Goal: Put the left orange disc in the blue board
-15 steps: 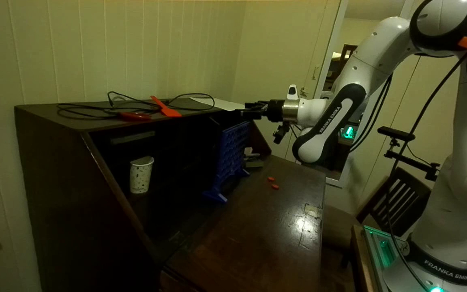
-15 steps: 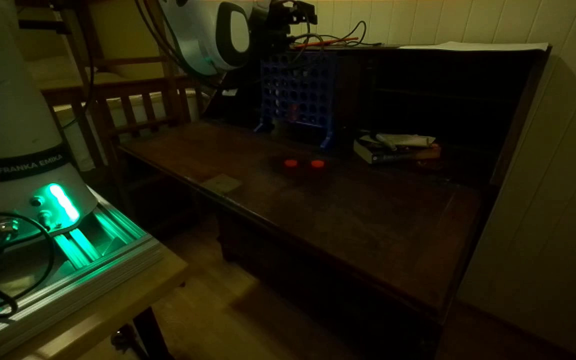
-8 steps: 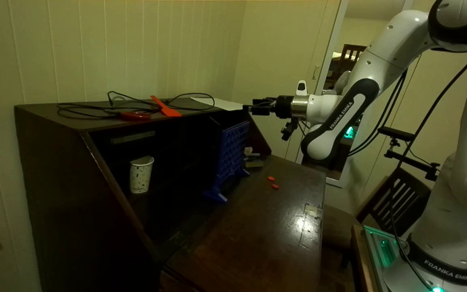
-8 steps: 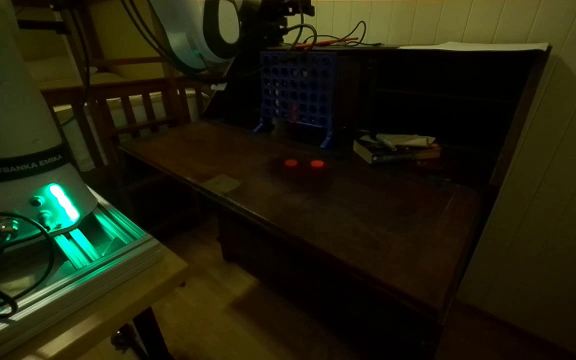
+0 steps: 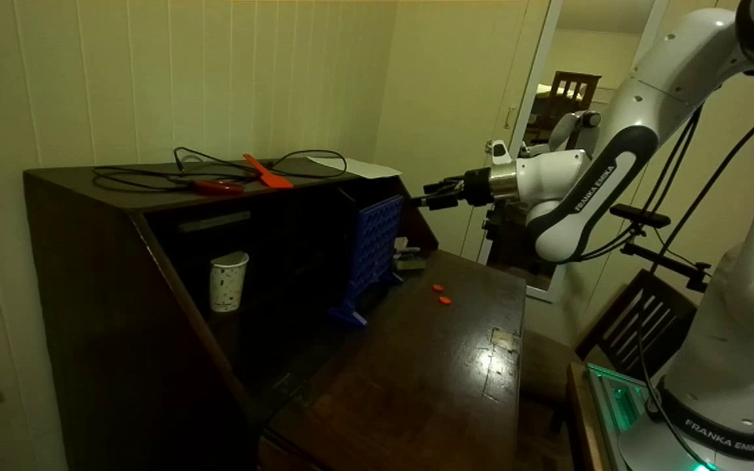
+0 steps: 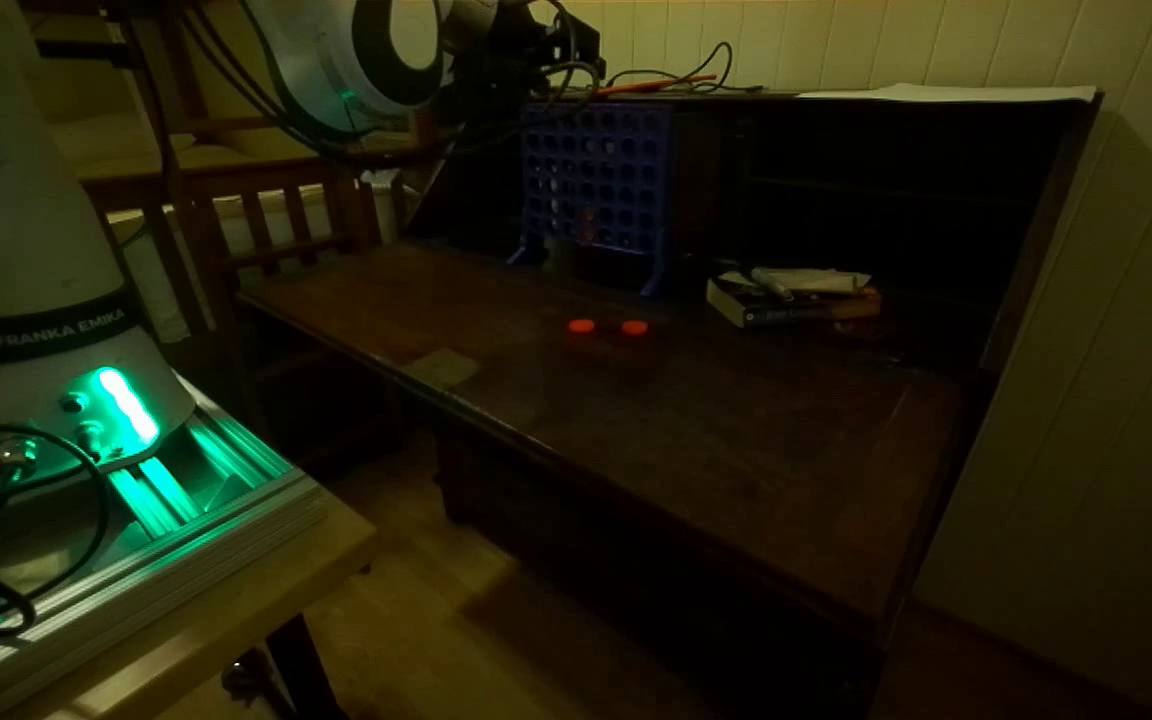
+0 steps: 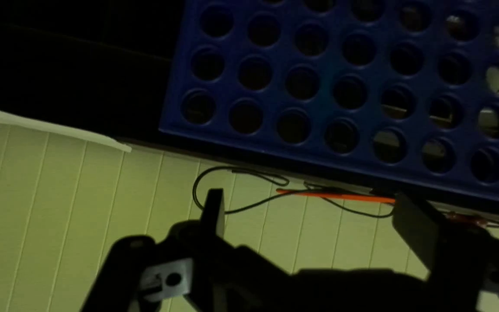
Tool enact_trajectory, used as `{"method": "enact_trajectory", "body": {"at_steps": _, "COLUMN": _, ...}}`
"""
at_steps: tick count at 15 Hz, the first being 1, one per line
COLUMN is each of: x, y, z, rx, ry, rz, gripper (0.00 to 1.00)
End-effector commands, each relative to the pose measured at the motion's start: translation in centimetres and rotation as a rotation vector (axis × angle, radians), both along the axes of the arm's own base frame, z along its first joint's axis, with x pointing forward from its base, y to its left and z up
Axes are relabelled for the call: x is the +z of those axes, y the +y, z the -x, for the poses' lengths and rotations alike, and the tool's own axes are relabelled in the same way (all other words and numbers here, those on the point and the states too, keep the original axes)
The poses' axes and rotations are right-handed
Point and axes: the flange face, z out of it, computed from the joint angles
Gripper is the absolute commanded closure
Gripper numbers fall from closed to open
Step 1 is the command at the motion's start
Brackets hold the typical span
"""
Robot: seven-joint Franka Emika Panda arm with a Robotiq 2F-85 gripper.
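Since the left orange disc (image 6: 582,326) lies in front of the blue Connect Four board (image 7: 332,66), reaching seems in hand; the empty gripper (image 7: 310,201), jaws apart, must next descend.

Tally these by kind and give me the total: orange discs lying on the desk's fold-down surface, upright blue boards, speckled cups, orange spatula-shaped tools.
Orange discs on the fold-down surface: 2
Upright blue board: 1
Speckled cup: 1
Orange spatula-shaped tool: 1
Total: 5
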Motion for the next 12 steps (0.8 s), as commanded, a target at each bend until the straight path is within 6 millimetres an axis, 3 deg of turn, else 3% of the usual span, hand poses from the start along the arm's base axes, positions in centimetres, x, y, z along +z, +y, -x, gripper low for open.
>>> {"method": "enact_trajectory", "body": {"at_steps": 1, "x": 0.6, "y": 0.5, "z": 2.7, "rx": 0.000, "ry": 0.157, "rz": -0.017, "gripper": 0.00}}
{"method": "enact_trajectory", "body": {"at_steps": 5, "x": -0.2, "y": 0.6, "z": 3.9, "rx": 0.000, "ry": 0.316, "rz": 0.007, "gripper": 0.00}}
{"method": "enact_trajectory", "body": {"at_steps": 12, "x": -5.7, "y": 0.5, "z": 7.5, "rx": -0.003, "ry": 0.562, "rz": -0.016, "gripper": 0.00}}
